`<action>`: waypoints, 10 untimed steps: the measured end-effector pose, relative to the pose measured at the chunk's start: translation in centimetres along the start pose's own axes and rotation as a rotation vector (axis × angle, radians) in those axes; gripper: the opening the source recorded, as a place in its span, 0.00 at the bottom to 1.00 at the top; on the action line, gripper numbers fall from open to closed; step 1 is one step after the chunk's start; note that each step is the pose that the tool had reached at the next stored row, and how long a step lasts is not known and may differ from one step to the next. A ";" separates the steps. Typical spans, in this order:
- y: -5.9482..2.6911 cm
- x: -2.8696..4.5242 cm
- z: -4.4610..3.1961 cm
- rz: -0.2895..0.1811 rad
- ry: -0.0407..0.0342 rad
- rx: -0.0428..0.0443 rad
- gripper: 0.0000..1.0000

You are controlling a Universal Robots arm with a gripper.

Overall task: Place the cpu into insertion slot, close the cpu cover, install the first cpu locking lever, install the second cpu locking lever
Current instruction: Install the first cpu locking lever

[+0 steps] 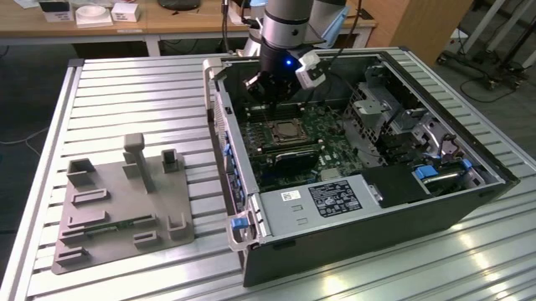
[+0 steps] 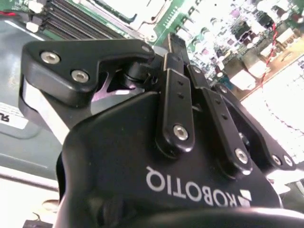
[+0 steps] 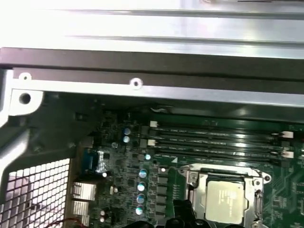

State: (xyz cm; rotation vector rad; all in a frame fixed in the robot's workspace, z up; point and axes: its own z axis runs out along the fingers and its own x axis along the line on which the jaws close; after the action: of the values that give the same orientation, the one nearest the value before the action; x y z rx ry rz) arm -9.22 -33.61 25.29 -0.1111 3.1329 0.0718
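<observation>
Fingers (image 2: 176, 52) sit drawn together, with nothing seen clamped between them. In the exterior view they hang inside the open case, over the memory slots (image 3: 213, 137) and just beside the slot (image 1: 289, 132). The cpu (image 3: 229, 202) lies flat in that slot, and the cover (image 3: 221, 169) looks down around it, its silver frame edging the chip. I cannot tell whether either lever is latched, so the lever work seems to be the step in hand. Doing it well means using the closed tips as one blunt pusher. They should bear on the lever's end and not on the cover or chip. The travel should stay low and clear of the memory slots and the capacitors (image 3: 141, 173) beside the slot.
</observation>
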 end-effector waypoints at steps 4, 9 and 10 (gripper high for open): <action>0.06 0.19 -0.35 0.000 -0.0091 0.0002 0.11; 0.30 0.37 -0.93 0.010 -0.0199 0.0011 0.11; 0.32 0.51 -0.92 0.014 -0.0209 0.0008 0.11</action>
State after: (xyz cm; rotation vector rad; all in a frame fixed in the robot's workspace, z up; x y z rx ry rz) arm -9.75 -33.38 26.23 -0.0878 3.1131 0.0713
